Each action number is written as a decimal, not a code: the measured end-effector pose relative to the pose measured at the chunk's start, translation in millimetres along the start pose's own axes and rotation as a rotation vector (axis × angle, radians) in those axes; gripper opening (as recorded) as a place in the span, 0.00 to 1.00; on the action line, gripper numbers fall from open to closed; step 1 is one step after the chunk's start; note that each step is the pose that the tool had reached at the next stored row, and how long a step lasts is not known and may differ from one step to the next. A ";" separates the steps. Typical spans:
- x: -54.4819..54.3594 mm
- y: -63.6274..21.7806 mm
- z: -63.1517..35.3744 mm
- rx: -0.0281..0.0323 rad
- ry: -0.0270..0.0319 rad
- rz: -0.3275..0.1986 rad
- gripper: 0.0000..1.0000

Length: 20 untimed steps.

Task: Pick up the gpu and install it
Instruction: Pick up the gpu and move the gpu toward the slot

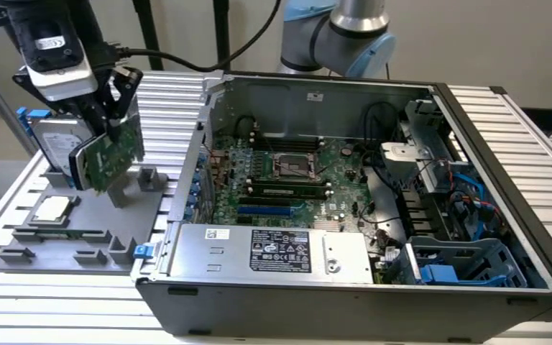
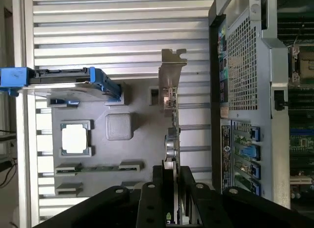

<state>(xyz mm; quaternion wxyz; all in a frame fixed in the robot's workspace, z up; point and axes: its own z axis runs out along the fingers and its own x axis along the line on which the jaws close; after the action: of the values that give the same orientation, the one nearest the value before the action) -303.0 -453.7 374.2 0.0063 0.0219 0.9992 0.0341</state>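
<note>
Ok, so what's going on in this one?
The robot arm's gripper is shut on the gpu, holding it tilted over the gray parts tray at the exterior view's left, next to the hard drive. Whether the card's lower edge has cleared the tray is hard to tell. The open computer case sits toward the exterior view's right with its motherboard exposed. The gpu is not yet installed there.
</note>
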 end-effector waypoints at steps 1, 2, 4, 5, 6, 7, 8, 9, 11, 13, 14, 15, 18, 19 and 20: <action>-2.0 0.2 -3.3 -0.0034 0.0004 -0.002 0.00; -3.9 0.5 -6.2 -0.0074 0.0006 -0.004 0.00; -7.9 0.9 -11.8 -0.0156 0.0014 -0.009 0.00; -10.0 1.1 -14.5 -0.0202 0.0017 -0.011 0.00; -12.0 1.4 -17.1 -0.0250 0.0020 -0.013 0.00; -14.2 1.6 -19.7 -0.0298 0.0025 -0.016 0.00; -16.4 1.8 -22.3 -0.0349 0.0028 -0.018 0.00; -18.6 2.0 -24.9 -0.0397 0.0032 -0.020 0.00; -23.0 2.5 -30.0 -0.0494 0.0039 -0.025 0.00; -27.6 2.9 -34.5 -0.0601 0.0047 -0.030 0.00; -30.1 3.1 -36.7 -0.0660 0.0051 -0.032 0.00; -32.5 3.4 -39.1 -0.0716 0.0056 -0.035 0.00; -39.8 4.0 -45.4 -0.0895 0.0068 -0.042 0.00; -42.4 4.2 -47.4 -0.0958 0.0072 -0.045 0.00; -45.1 4.4 -49.2 -0.1028 0.0075 -0.047 0.00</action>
<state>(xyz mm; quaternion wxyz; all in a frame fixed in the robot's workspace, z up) -258.5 -454.6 424.1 0.0045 -0.0021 0.9963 0.0853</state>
